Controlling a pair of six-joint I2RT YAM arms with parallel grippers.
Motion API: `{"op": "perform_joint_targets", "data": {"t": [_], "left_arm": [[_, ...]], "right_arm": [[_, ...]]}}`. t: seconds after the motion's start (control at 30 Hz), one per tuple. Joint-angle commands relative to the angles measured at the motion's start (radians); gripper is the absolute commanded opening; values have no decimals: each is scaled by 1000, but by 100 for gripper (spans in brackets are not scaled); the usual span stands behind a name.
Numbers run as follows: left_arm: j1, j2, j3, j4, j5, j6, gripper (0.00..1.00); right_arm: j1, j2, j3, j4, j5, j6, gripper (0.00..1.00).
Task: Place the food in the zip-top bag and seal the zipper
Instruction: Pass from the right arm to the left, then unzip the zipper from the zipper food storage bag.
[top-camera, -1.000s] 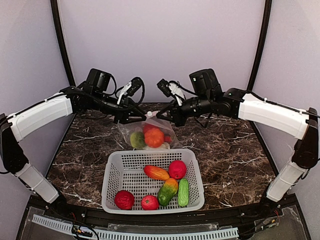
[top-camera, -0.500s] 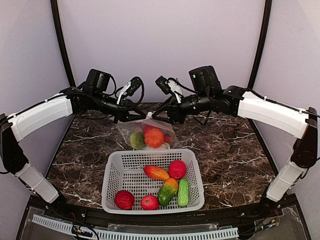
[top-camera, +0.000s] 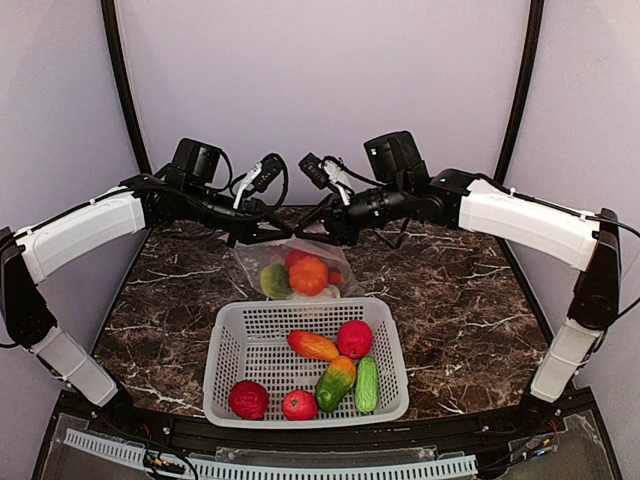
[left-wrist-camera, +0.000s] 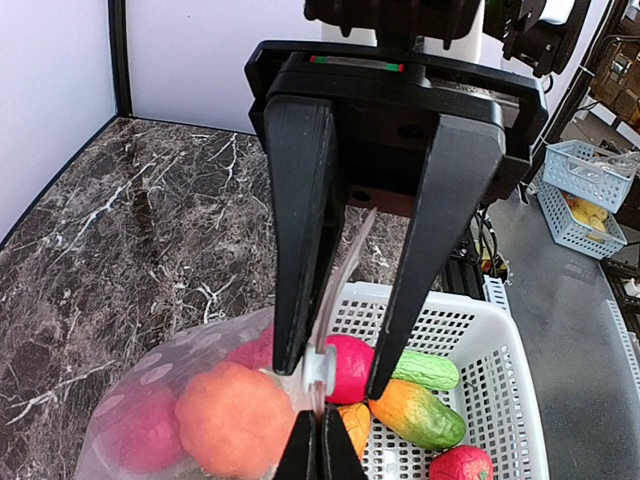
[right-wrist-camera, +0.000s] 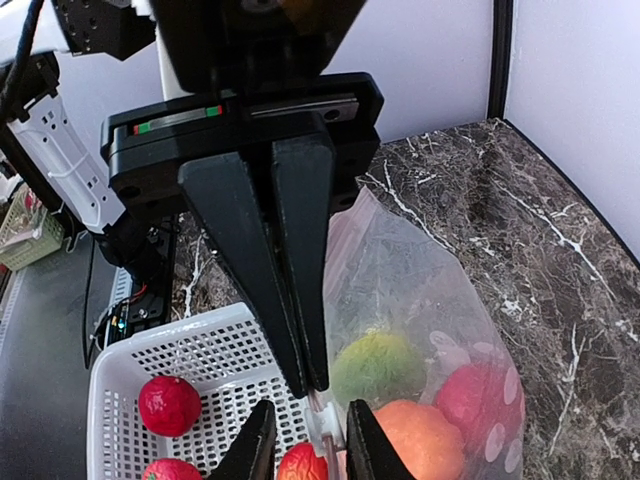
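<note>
Just behind the white basket (top-camera: 225, 345) on the desk (top-camera: 460, 300), the zip-top bag (top-camera: 345, 275) is held up by its top edge, with green, orange and red food (top-camera: 308, 274) inside. The left gripper (left-wrist-camera: 320, 445) is pressed together, pinching the zipper (left-wrist-camera: 347, 265). The right gripper (right-wrist-camera: 305, 440) is spread, straddling the zipper's white slider (left-wrist-camera: 320, 370). More food lies inside the basket.

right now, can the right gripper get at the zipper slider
Likely yes: the slider sits between the right gripper's open fingers, nothing in between. The left gripper pinches the zipper close by, so room is tight.
</note>
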Motion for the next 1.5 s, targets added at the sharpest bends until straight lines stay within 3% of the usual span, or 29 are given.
{"op": "perform_joint_targets", "data": {"t": [0.0, 0.3, 1.47], "left_arm": [[4, -14, -22, 15, 27, -8, 1], [4, -20, -25, 13, 10, -1, 1], [5, -36, -19, -24, -43, 33, 1]], "right_arm": [[9, 13, 35, 12, -34, 6, 22], [7, 2, 23, 21, -10, 7, 4], [-42, -133, -77, 0, 85, -8, 4]]}}
